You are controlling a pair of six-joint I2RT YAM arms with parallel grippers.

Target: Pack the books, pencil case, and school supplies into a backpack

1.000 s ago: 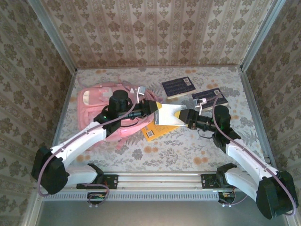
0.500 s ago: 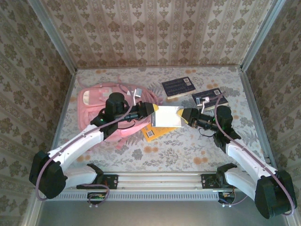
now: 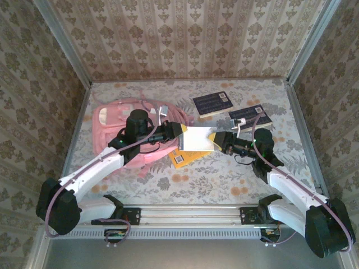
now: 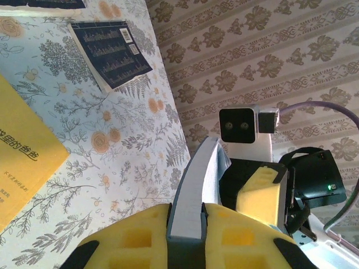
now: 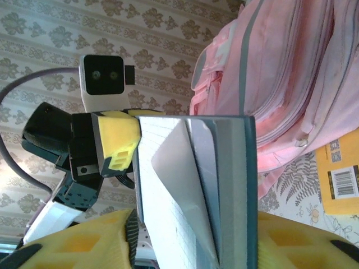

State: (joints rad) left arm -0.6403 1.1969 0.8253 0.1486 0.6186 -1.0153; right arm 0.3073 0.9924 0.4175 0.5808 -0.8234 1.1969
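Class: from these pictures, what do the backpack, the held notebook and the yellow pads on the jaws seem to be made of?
Backpack: soft pink fabric, matte; it sags into folds, with stitched seams. Notebook: white paper pages in a thin dark teal cover, probably card; the leaves fan apart. Pads: likely yellow plastic or rubber, matte, with moulded square recesses.

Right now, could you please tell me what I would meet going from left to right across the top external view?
pink backpack → left gripper → notebook held between the two grippers → right gripper → navy book nearest the right wall
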